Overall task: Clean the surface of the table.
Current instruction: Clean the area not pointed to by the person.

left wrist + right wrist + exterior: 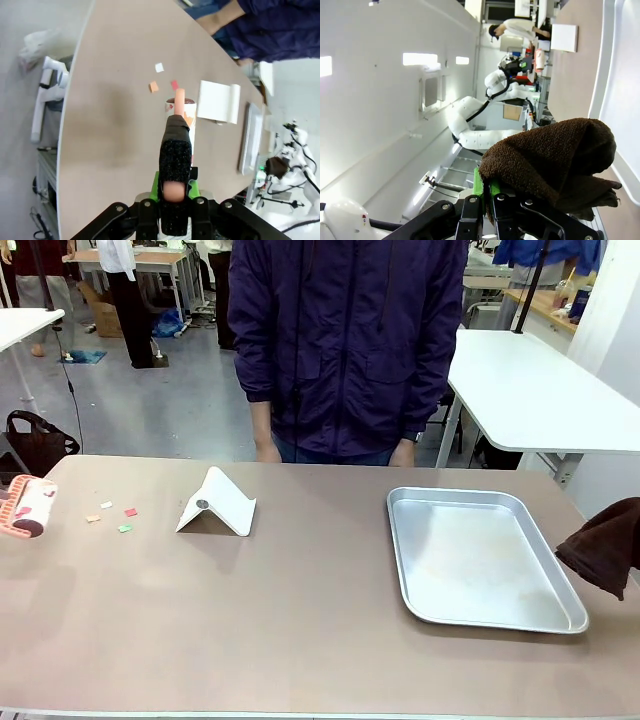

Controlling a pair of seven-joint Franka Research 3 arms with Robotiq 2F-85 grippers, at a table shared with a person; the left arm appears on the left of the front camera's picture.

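Tan table [300,640] beneath roller [30,508] in left tool [175,187]

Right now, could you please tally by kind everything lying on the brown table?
Paper scraps: 4 (white scrap, orange scrap, red scrap, green scrap)
Folded stand: 1
Metal tray: 1
Total on the table: 6
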